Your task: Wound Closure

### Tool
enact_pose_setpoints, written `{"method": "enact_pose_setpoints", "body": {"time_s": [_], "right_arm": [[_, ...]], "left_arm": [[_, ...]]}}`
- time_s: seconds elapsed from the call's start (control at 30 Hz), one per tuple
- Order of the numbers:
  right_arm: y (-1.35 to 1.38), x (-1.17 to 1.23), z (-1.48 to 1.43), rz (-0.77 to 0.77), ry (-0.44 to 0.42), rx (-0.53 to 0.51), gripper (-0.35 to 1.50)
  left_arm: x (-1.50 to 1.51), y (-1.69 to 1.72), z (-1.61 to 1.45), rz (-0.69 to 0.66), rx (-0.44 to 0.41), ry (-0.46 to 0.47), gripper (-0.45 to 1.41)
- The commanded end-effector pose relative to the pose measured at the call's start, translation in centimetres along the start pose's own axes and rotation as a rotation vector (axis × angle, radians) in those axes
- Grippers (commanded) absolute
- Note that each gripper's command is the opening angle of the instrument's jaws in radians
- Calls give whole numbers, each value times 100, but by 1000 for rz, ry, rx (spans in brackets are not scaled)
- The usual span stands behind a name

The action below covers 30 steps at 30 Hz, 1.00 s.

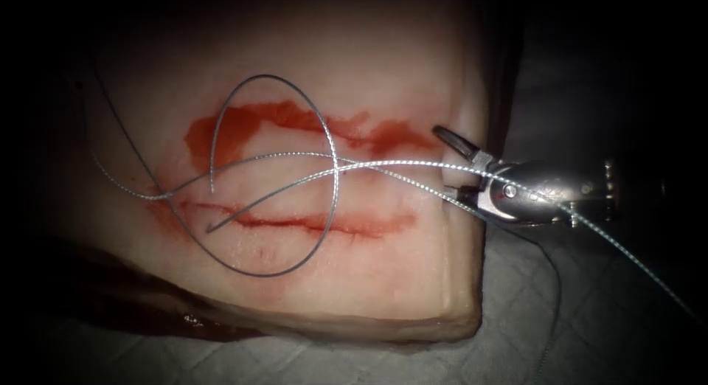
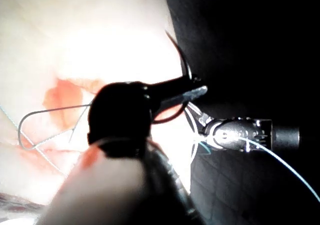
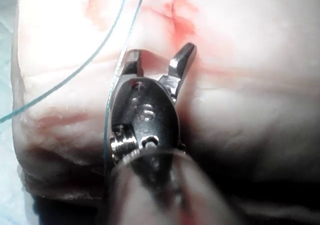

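At the right edge of the tissue (image 1: 383,75), level with the right end of the cut (image 1: 295,224), the right tool (image 1: 442,160) sits with its jaws spread wide apart and nothing between them; the right wrist view shows the same tool (image 3: 161,52) gaping over pale tissue, with thread running just beside one jaw but not clamped. The thread (image 1: 324,127) lies in a large loose loop over the cut; further strands cross it and stretch to the right, passing over the right tool's body and away over the grey cloth (image 1: 516,318). Red fluid (image 1: 236,127) is smeared in a broad band above the cut, and a thinner red line follows the cut itself.

From the left wrist view, the left tool (image 2: 200,90) points toward the tissue's right edge, just above the right tool (image 2: 197,127); its jaws look pressed together on the needle (image 2: 181,57), gripped roughly midway along its curve. One half of the needle arcs up against the dark background; the other half curves below the jaws. It is not seen entering the tissue.
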Motion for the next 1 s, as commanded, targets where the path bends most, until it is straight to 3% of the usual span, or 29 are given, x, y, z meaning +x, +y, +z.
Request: {"method": "enact_pose_setpoints", "body": {"time_s": [0.03, 0.07, 0.27, 0.37, 0.63, 0.77, 1.0], "right_arm": [[-12, 5, -7, 2, 0, 0, 113], [-21, 4, -16, 13, 7, 9, 114], [-57, -15, -48, 12, 57, 175, 74], [-61, -21, -50, 3, 60, 185, 59], [-9, -13, -10, 3, -8, 92, 59], [16, -9, -3, 3, 9, 31, 61], [15, -26, -2, 6, -19, -14, 57]], "left_arm": [[3, 5, 3, 0, 2, 0, -45], [3, 5, 3, 0, 2, 0, -45], [3, 6, 3, 0, 2, 0, -45], [3, 6, 3, 0, 2, 0, -45], [3, 5, 3, 0, 3, 1, -45], [3, 5, 3, 0, 3, 1, -45], [3, 5, 3, -1, 3, 2, -45]]}}
